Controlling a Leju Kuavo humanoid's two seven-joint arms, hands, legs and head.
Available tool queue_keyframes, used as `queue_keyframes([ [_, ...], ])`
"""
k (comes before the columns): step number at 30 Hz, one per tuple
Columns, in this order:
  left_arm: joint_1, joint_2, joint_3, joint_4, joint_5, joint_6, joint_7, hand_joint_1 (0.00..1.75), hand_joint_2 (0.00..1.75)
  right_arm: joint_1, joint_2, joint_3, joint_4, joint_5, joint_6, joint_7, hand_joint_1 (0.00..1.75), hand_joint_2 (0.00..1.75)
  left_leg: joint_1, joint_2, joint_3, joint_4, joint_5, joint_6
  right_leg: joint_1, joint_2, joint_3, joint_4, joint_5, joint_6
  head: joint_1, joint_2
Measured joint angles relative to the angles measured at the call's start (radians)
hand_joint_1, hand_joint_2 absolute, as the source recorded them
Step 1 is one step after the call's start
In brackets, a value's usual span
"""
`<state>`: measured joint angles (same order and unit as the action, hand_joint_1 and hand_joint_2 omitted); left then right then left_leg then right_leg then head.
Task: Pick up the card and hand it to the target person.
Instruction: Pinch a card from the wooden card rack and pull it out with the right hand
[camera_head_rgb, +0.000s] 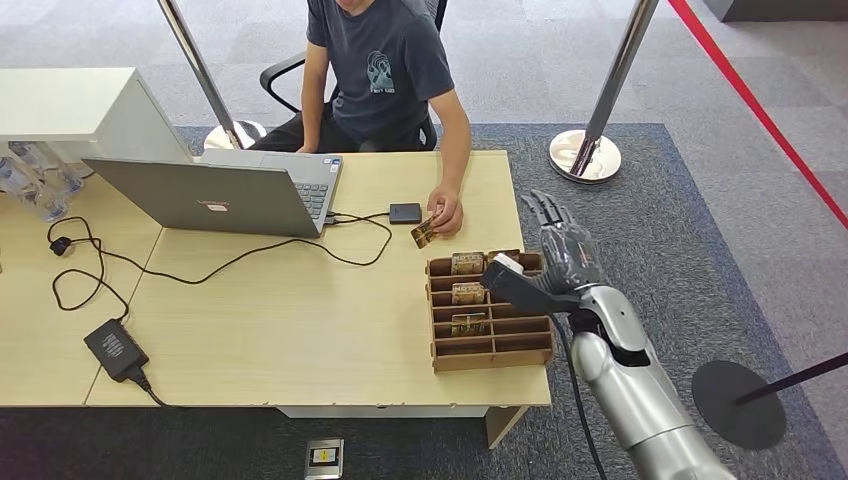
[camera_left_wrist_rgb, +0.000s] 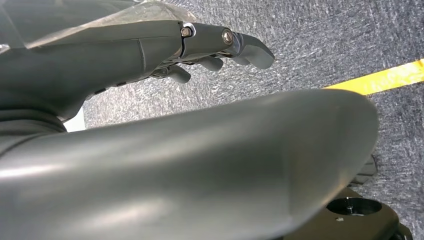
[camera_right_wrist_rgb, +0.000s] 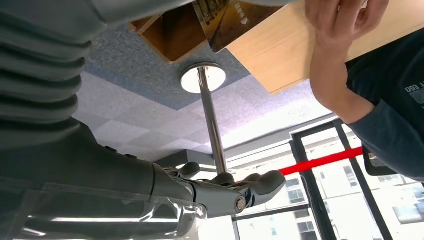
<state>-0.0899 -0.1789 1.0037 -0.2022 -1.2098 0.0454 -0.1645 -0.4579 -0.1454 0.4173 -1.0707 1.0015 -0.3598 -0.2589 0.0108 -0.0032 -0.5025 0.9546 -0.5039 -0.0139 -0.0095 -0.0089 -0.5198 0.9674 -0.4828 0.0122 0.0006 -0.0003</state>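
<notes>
A light wooden table (camera_head_rgb: 280, 320) carried an open laptop (camera_head_rgb: 225, 190), a black power adapter (camera_head_rgb: 115, 350), cables, and a wooden slotted organizer (camera_head_rgb: 490, 330).

An open laptop (camera_head_rgb: 225, 190) sits near the table's (camera_head_rgb: 280, 330) far edge, a black power adapter (camera_head_rgb: 115, 349) near its front-left corner.

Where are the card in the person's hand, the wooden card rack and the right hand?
card (camera_head_rgb: 423, 234), head view, middle of its face, pinched in the person's fingers.
wooden card rack (camera_head_rgb: 492, 357), head view, near front wall.
right hand (camera_head_rgb: 566, 250), head view, back of the palm.
</notes>
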Motion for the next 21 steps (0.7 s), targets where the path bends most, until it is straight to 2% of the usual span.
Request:
queue_keyframes([
  [13, 0.002, 0.0, 0.0, 0.0, 0.01, 0.004, -0.001, 0.0, 0.0, -0.044, -0.011, 0.037, 0.019, -0.005, -0.032, -0.004, 0.0, 1.75, 0.0, 0.0, 0.0, 0.0, 0.0, 0.0, 0.0, 0.0, 0.0, 0.0, 0.0, 0.0, 0.0, 0.0],
  [21, 0.003, 0.001, 0.002, 0.002, 0.01, 0.01, 0.0, 0.0, 0.0, -0.05, -0.043, 0.077, 0.012, 0.117, -0.098, 0.094, 0.0, 1.75, 0.0, 0.0, 0.0, 0.0, 0.0, 0.0, 0.0, 0.0, 0.0, 0.0, 0.0, 0.0, 0.0, 0.0],
])
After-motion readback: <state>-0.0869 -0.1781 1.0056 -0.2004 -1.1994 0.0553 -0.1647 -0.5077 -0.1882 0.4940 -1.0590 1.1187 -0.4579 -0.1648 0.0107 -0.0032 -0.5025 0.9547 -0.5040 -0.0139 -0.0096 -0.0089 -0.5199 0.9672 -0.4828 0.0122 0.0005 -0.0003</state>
